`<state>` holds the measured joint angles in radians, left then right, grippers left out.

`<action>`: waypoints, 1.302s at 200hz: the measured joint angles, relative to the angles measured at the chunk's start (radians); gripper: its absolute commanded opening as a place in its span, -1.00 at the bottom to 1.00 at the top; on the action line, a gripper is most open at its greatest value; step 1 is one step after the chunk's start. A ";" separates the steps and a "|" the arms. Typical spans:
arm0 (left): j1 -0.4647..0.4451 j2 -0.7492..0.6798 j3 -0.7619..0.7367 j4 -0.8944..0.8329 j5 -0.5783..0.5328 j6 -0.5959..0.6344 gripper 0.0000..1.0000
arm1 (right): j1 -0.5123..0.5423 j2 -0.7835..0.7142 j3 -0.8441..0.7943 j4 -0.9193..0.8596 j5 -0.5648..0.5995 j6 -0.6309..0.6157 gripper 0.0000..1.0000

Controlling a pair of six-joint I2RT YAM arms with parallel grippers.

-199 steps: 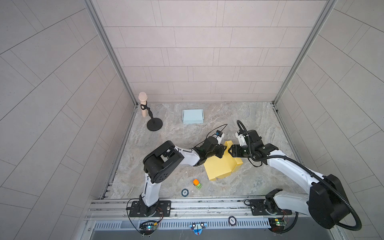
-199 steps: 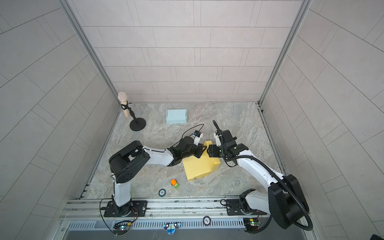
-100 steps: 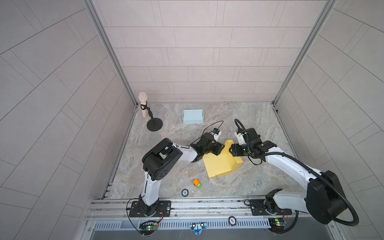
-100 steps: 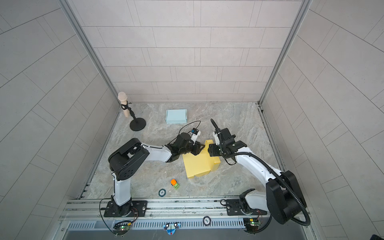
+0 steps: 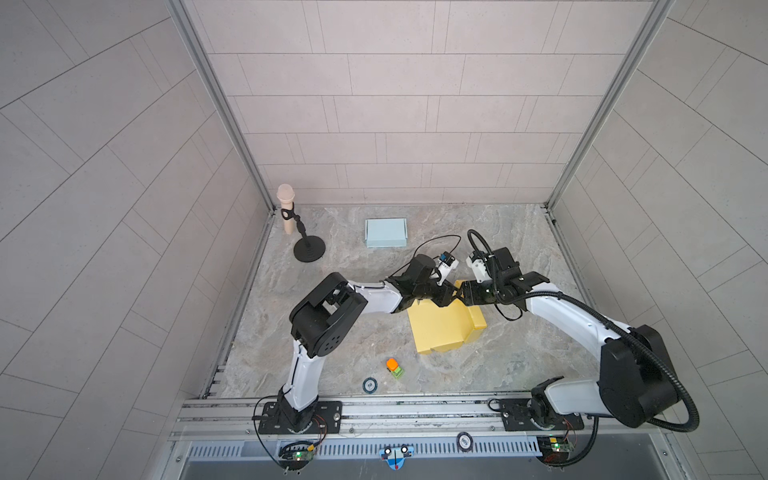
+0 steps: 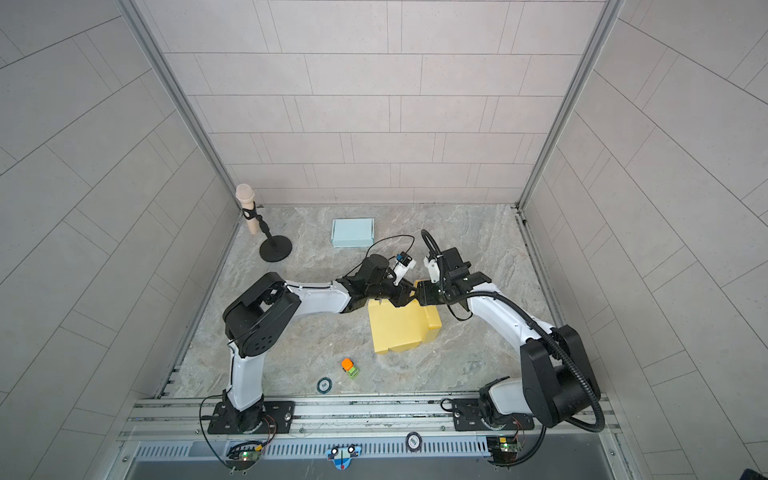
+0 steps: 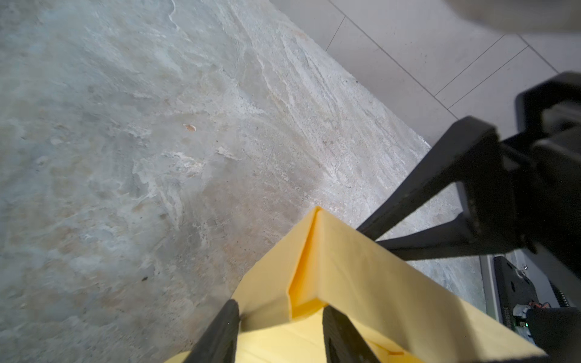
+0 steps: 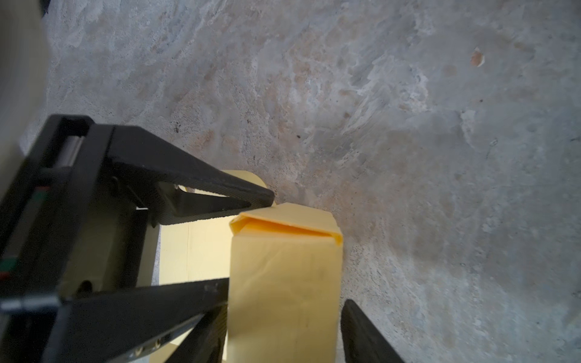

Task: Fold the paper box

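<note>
1. My left hand [image 7: 280,306] straddles the far corner of the paper box [image 5: 444,328], with one finger on either side of the doubled yellow wall. I cannot tell whether it is pinching or only bracketing.
2. My right hand [image 8: 286,305] brackets the adjoining raised side wall of the box. One finger touches it and the other sits just beside it. I cannot tell whether this hand is clenched or slack.
3. The box lies on the surface [image 5: 519,232]. Both hands meet at its far edge, nearly tip to tip.
4. Why they are held this way, as I judge it: two walls join at that corner, so each hand props one wall upright while the tuck there is seated. A hollow gap shows at the corner, so the fold looks only partway done.
5. The count:
   - two hands
   - one yellow paper box
   - one pale blue box [image 5: 385,232], beyond the paper box's far edge
   - one microphone on a stand [image 5: 291,216], well apart from the paper box on its far side, towards my left arm
   - one small orange-and-green toy [image 5: 394,367], near the paper box's near corner on my left-arm side
   - one round disc [image 5: 369,385], just past the toy
</note>
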<state>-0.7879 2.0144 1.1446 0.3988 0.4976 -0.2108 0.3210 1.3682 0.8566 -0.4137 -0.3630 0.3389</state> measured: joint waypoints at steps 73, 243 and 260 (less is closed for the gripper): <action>0.002 0.061 0.076 -0.056 0.015 0.030 -0.29 | -0.034 0.040 0.000 0.043 -0.075 -0.021 0.02; -0.033 0.031 0.019 -0.025 -0.072 0.053 -0.64 | -0.065 -0.040 -0.089 0.107 -0.122 0.025 -0.05; -0.035 0.025 0.006 -0.015 -0.075 0.050 -0.56 | -0.065 -0.056 -0.103 0.112 -0.126 0.037 -0.05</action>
<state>-0.8234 2.0396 1.1503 0.3840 0.4225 -0.1612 0.2562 1.3125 0.7532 -0.3016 -0.4889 0.3756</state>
